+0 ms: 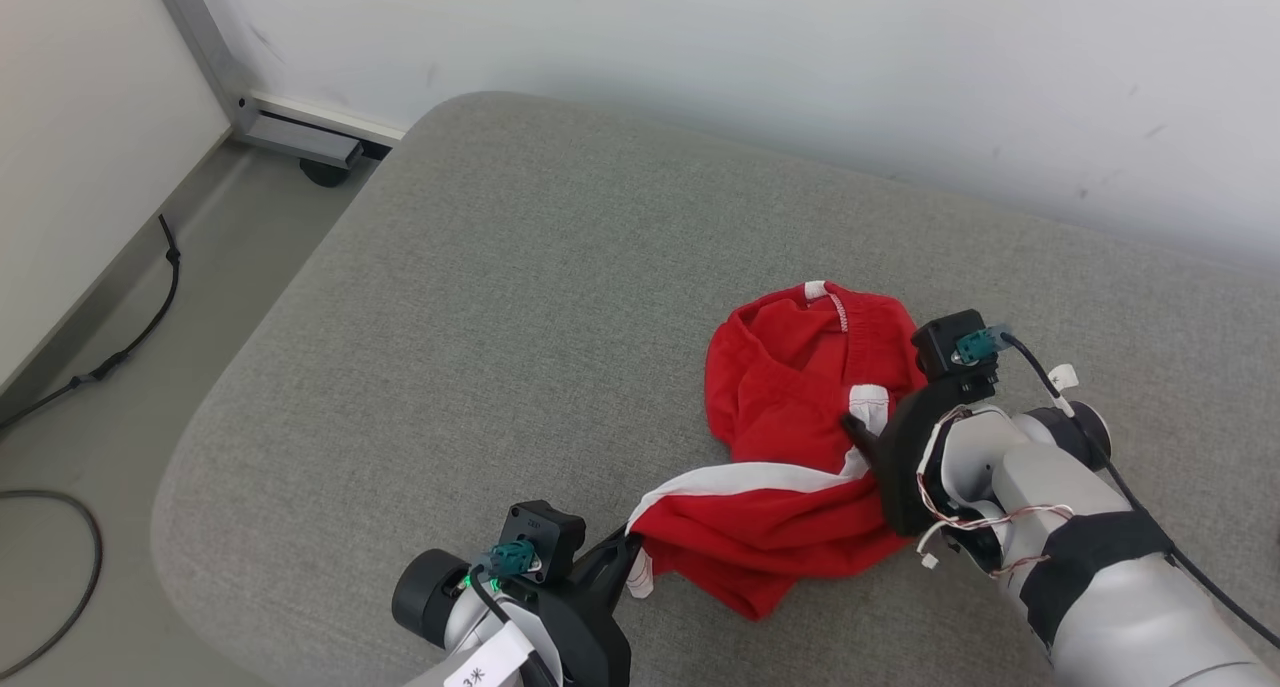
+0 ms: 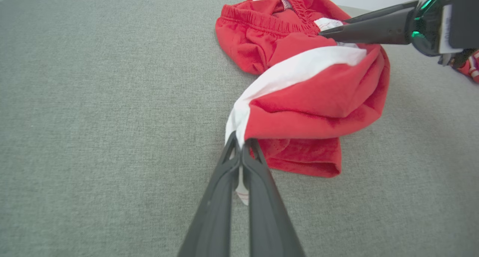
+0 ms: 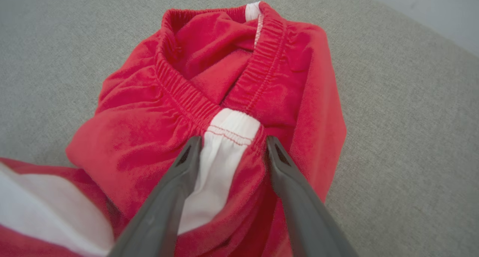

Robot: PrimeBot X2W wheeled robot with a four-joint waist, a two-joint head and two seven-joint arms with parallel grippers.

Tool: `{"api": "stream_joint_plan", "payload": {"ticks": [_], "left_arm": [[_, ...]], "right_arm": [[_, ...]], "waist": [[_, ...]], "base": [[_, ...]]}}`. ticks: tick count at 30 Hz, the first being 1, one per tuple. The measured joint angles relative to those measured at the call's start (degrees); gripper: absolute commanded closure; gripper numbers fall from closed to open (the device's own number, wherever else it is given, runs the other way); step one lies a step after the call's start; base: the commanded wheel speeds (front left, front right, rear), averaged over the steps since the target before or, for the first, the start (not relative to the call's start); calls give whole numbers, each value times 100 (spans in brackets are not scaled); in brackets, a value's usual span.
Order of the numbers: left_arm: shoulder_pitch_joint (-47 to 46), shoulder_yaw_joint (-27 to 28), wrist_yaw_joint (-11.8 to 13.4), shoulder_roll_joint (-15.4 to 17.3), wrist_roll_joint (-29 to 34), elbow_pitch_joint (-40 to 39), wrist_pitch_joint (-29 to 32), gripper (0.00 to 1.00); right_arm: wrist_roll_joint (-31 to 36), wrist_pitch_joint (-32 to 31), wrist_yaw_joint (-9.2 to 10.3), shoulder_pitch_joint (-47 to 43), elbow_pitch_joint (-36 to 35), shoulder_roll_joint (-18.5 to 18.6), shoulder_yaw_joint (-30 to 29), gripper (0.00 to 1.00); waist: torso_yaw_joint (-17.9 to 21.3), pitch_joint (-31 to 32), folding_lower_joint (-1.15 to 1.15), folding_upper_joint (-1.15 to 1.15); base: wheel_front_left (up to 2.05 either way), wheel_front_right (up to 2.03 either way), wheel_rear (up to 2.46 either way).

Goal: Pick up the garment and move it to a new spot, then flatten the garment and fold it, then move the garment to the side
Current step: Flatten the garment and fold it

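While grey cushion holds the red garment bunched right of centre | left gripper clamps white stripe's end | right gripper gapes astride waistband | risk: bites stacked layers, spread comes out twisted

Light is bright, even and diffuse, with no glare. In the head view the garment casts only a faint, soft shadow on the cushion along its 6 o'clock edge. Both wrist views bow at the edges. The fingers blur toward 6 o'clock, and in the left wrist view the right gripper at 2 o'clock is out of focus.
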State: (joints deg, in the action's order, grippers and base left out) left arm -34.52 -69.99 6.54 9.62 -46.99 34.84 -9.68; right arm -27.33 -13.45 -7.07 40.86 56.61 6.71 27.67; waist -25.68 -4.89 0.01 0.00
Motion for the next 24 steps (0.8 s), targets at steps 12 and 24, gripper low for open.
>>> {"api": "stream_joint_plan", "payload": {"ticks": [12, 24], "left_arm": [[13, 102, 2, 141, -29, 93, -52, 100], [4, 448, -2, 638, -48, 92, -231, 100]], "right_arm": [[-701, 470, 0, 219, -77, -75, -183, 100], [-1384, 1557, -87, 110, -814, 449, -669, 100]], "waist": [[114, -4, 0, 0], [621, 134, 0, 0]], "base": [[0, 0, 0], [0, 0, 0]]}}
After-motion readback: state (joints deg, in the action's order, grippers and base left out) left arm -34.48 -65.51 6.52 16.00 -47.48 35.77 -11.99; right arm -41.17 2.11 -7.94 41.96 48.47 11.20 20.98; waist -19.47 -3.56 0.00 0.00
